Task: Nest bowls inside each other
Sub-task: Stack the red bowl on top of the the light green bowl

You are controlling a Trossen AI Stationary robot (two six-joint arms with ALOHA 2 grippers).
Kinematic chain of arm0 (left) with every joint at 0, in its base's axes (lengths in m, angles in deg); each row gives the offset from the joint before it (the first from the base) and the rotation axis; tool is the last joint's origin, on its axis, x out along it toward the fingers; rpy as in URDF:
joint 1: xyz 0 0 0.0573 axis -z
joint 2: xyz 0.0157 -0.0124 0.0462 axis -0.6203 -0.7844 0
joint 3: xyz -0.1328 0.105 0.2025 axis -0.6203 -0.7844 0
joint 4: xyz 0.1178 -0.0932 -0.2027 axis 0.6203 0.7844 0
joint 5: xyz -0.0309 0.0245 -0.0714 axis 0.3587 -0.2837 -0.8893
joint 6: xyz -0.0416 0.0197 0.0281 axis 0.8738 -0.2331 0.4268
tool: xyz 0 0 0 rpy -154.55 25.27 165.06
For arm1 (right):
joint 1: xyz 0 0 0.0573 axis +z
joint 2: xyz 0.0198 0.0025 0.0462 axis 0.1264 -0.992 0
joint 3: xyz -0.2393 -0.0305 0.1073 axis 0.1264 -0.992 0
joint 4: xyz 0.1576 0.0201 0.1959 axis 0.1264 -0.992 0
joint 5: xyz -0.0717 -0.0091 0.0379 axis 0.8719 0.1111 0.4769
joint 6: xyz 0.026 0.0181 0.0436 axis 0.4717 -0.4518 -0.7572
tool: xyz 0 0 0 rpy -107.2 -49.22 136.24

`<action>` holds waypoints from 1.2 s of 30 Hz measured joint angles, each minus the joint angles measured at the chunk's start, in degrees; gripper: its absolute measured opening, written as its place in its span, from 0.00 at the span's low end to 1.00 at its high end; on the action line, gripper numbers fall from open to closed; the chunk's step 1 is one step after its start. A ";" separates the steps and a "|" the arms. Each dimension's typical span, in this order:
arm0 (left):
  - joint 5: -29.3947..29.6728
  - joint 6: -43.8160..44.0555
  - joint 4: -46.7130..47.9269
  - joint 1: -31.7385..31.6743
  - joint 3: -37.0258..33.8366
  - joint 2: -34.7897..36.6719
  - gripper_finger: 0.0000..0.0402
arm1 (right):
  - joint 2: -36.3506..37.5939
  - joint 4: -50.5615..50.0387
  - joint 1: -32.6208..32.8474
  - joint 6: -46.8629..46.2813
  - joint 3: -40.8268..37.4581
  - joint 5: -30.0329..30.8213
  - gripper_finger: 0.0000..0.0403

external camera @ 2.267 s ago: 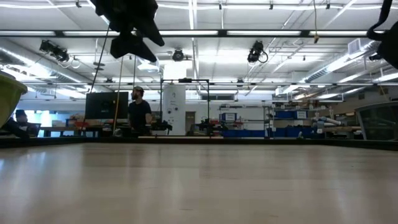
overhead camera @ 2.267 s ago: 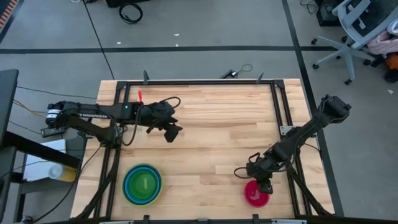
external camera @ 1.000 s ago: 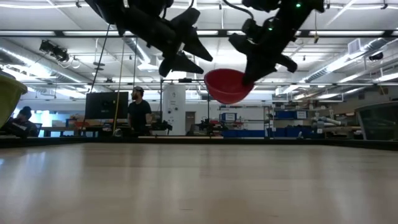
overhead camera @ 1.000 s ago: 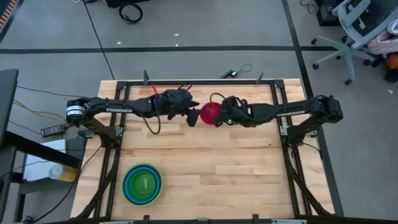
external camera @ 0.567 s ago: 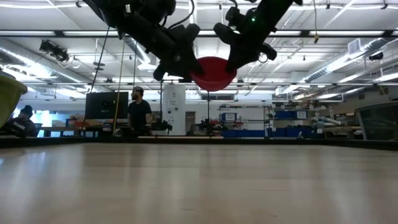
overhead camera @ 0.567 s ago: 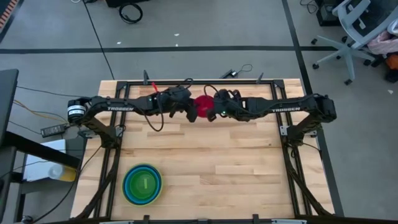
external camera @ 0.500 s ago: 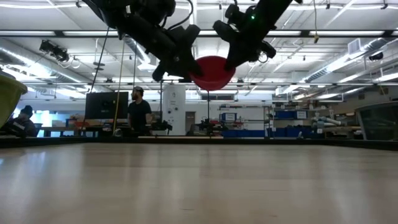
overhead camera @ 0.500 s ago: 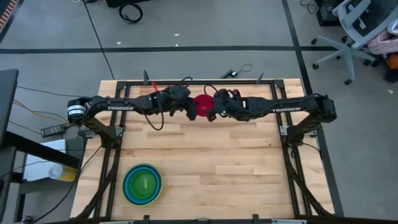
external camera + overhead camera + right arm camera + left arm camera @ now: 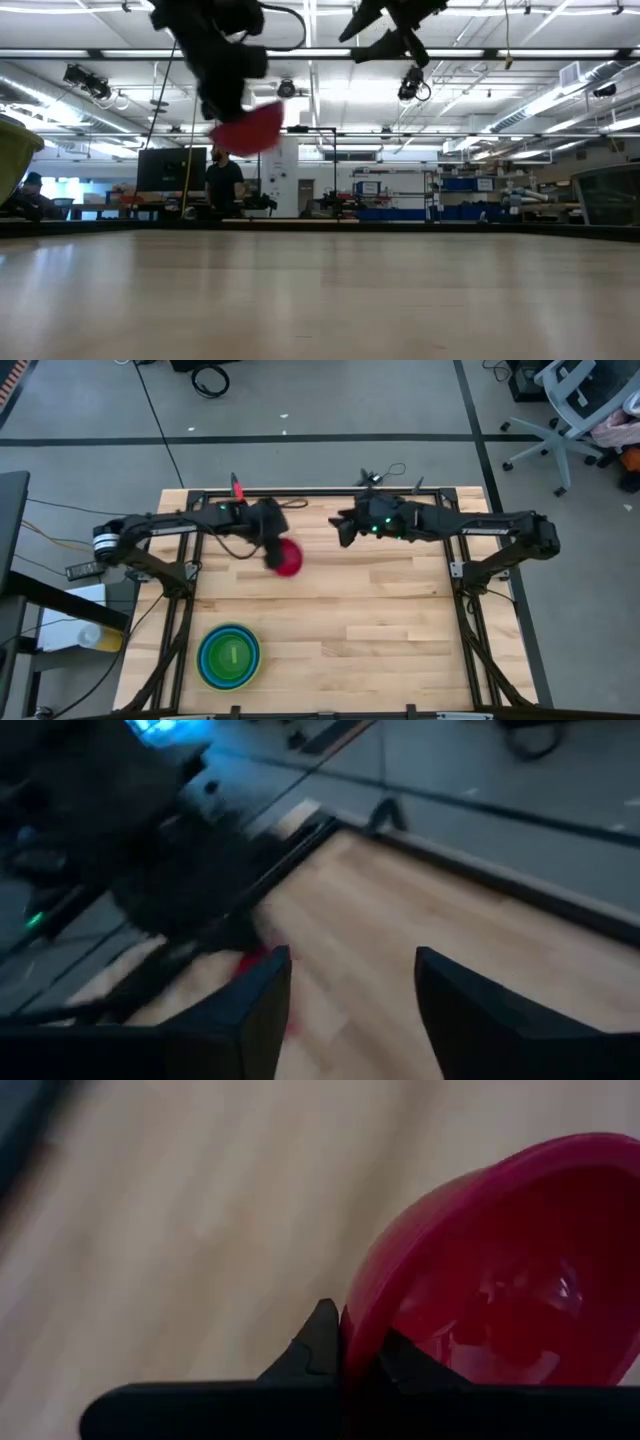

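The small red-pink bowl point(image 9: 289, 558) hangs in the air over the far middle of the table, with my left gripper point(image 9: 271, 548) shut on it. It also shows in the low view point(image 9: 250, 129) and fills the right part of the left wrist view point(image 9: 500, 1270). My right gripper point(image 9: 343, 530) stands open to the right of it, apart from it, with nothing between its fingers point(image 9: 262, 1005). A stack of nested bowls point(image 9: 229, 656), lime green outermost with blue and green inside, rests on its base near the table's near left corner. My left gripper pinches the red-pink bowl's rim point(image 9: 352, 1330), one finger outside the wall point(image 9: 318, 1342) and one inside point(image 9: 402, 1366). The fingers slant down from the table's left. The bowl hangs tilted below them point(image 9: 250, 129), clear of the table.
A black frame point(image 9: 320, 492) runs along the table's far edge and down both sides. Bare wood point(image 9: 380, 620) lies between the stack and the right edge. The lime green bowl's wall point(image 9: 14, 150) shows at the low view's left edge. A person stands in the room behind.
My right gripper carried the red-pink bowl to the far middle, where my left gripper shut on its rim. My right gripper then opened, let go and drew back up and toward the right edge. My left gripper tipped downward and took the bowl toward the left, now tilted.
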 joint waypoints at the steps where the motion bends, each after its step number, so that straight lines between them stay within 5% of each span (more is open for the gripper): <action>1: -3.57 -2.71 4.31 0.21 0.42 1.36 0.02 | 0.79 -0.33 -0.56 0.09 0.00 0.74 0.54; 5: -23.36 -5.26 20.30 2.34 0.61 6.95 0.02 | 3.14 -5.27 -3.06 0.42 0.00 3.78 0.56; 7: -26.99 -0.71 27.45 6.00 -0.08 9.47 0.02 | 3.75 -8.71 -4.25 0.33 0.00 3.91 0.56; 12: -24.77 7.51 28.44 22.81 -5.89 13.87 0.02 | 4.02 -15.17 -5.86 -0.05 -0.04 4.47 0.56; 18: -23.40 22.28 7.23 38.21 -14.82 13.65 0.03 | 3.44 -16.49 -6.09 -1.05 -0.07 5.28 0.56; 21: -20.75 27.93 -0.32 42.58 -16.97 12.50 0.04 | 3.10 -16.49 -6.47 -0.38 -0.07 5.27 0.56; 31: -14.68 38.09 4.95 51.10 -17.36 7.22 0.05 | 2.93 -16.47 -9.02 1.91 -0.09 4.61 0.56; 36: -13.29 43.76 4.72 51.16 -17.33 7.47 0.17 | 2.93 -16.45 -9.94 2.05 -0.09 2.03 0.56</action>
